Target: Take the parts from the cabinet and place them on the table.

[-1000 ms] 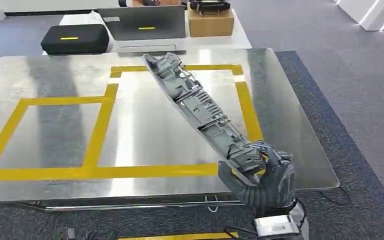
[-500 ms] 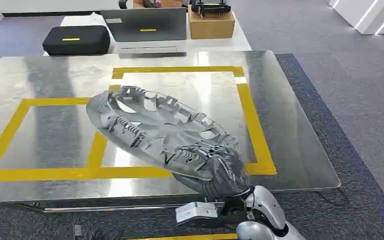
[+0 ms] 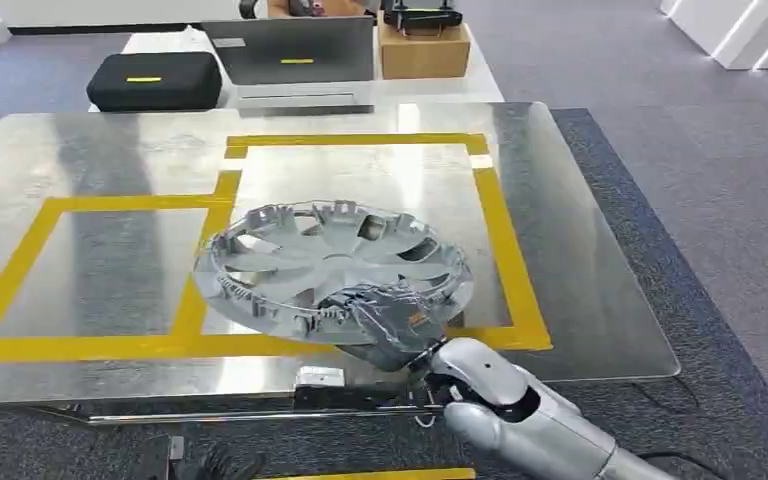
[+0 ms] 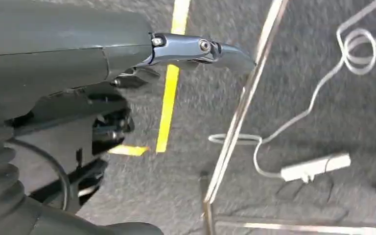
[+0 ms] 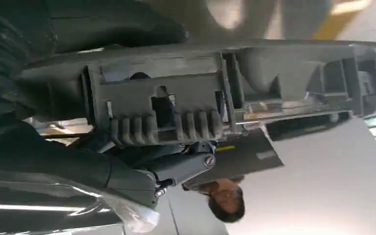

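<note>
A grey wheel cover (image 3: 330, 262) lies nearly flat, hollow side up, low over the steel table (image 3: 580, 290), across the yellow tape line between the two marked boxes. My right hand (image 3: 388, 316) grips its near rim from the table's front edge. In the right wrist view the rim's ribbed clips (image 5: 161, 110) sit against my hand, with dark fingers (image 5: 176, 169) curled under them. Whether the cover touches the tabletop I cannot tell. My left hand (image 4: 127, 54) hangs beside the table frame over the carpet, fingers (image 4: 200, 46) stretched out and holding nothing.
Yellow tape (image 3: 505, 240) marks two boxes on the table. Behind it, a white table carries a black case (image 3: 155, 78), a grey laptop (image 3: 295, 50) and a cardboard box (image 3: 422, 45). A white cable (image 4: 318, 93) and the table's metal leg (image 4: 240, 112) lie by my left hand.
The wheel cover has turned from standing edge-on to lying nearly flat and has come down and leftward over the table. My right arm has swung left with it.
</note>
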`<state>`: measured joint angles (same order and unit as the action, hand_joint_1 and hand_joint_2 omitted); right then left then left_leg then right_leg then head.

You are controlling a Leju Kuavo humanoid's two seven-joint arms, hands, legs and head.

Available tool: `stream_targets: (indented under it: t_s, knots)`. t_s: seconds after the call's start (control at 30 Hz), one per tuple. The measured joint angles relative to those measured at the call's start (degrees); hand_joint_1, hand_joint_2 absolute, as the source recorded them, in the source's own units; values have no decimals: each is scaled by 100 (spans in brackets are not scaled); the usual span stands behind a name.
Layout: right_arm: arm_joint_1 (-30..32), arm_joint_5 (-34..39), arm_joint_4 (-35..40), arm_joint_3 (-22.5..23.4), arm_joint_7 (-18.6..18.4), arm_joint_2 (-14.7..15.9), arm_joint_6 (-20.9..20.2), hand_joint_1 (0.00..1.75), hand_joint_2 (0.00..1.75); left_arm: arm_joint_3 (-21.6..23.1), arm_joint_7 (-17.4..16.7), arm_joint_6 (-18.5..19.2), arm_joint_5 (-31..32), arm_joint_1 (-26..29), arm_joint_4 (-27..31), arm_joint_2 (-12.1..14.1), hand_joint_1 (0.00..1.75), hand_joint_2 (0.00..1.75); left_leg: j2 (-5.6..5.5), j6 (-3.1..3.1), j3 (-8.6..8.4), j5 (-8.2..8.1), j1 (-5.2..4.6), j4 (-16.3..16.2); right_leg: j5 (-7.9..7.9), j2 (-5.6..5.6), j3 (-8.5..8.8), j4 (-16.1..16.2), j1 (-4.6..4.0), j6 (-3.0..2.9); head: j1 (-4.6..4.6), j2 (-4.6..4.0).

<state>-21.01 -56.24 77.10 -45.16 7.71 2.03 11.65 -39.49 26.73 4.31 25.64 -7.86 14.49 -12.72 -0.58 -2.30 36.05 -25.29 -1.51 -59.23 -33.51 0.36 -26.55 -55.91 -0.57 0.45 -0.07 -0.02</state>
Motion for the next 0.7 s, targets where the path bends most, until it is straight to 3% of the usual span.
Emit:
stream_targets:
  t_s: [0.27, 0.6, 0.63, 0.7]
  knots:
    - [-902, -236, -1720, -15, -249, -370, -90, 175, 175, 247, -168, 46, 76, -39, 0, 15, 0, 175, 3, 1, -4, 9, 2, -2, 17, 6, 67, -4, -1, 2, -2, 0]
    - [-1634, -304, -3145, 46, -306, -794, -7, 175, 175, 262, -418, -11, -31, -14, 0, 20, 0, 175, 1, 7, -5, 13, 9, -1, 17, 2, 65, -4, -7, 1, -2, 0]
    - [-1677, -310, -3252, 46, -293, -820, 24, 0, 175, 260, -420, -18, -50, -4, 0, 20, 0, 175, 1, 7, -5, 13, 10, -1, 17, 2, 65, -4, -8, 1, -2, 0]
    - [-1695, -312, -3387, 48, -242, -852, 111, 0, 175, 258, -420, -61, -124, 23, -2, 20, 0, 175, 1, 7, -5, 13, 11, -1, 17, 1, 65, -4, -8, 1, -2, 0]
